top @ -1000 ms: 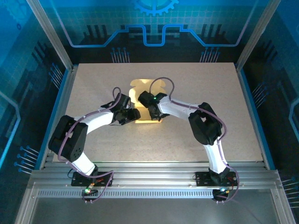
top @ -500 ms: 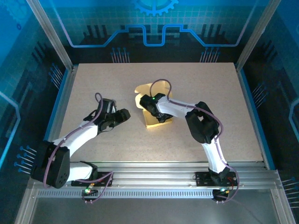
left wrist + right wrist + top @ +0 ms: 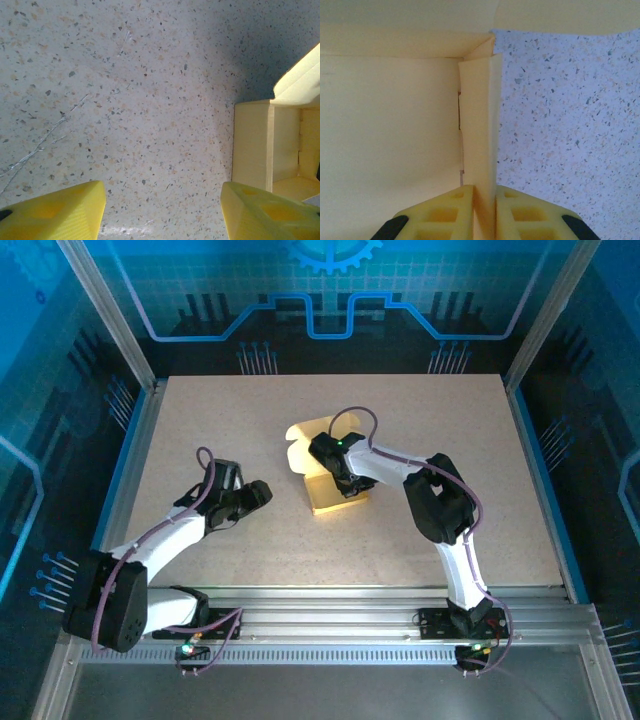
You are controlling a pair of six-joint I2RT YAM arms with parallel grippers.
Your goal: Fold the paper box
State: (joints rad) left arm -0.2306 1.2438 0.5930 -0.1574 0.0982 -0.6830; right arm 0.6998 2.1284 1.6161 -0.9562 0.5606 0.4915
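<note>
Paper box (image 3: pixel 340 502) of pale yellow-tan card sits near the middle of the speckled table (image 3: pixel 450 420), partly formed: its side walls stand up, the inside is open, and a scalloped lid flap rises at its far edge. In the right wrist view a doubled, creased wall (image 3: pixel 479 125) stands upright. The right gripper (image 3: pixel 485 192) pinches that wall, its fingers nearly meeting on the thin card. The left gripper (image 3: pixel 262 492) hangs over the table's left half, fingers (image 3: pixel 65 210) spread wide and holding nothing.
</note>
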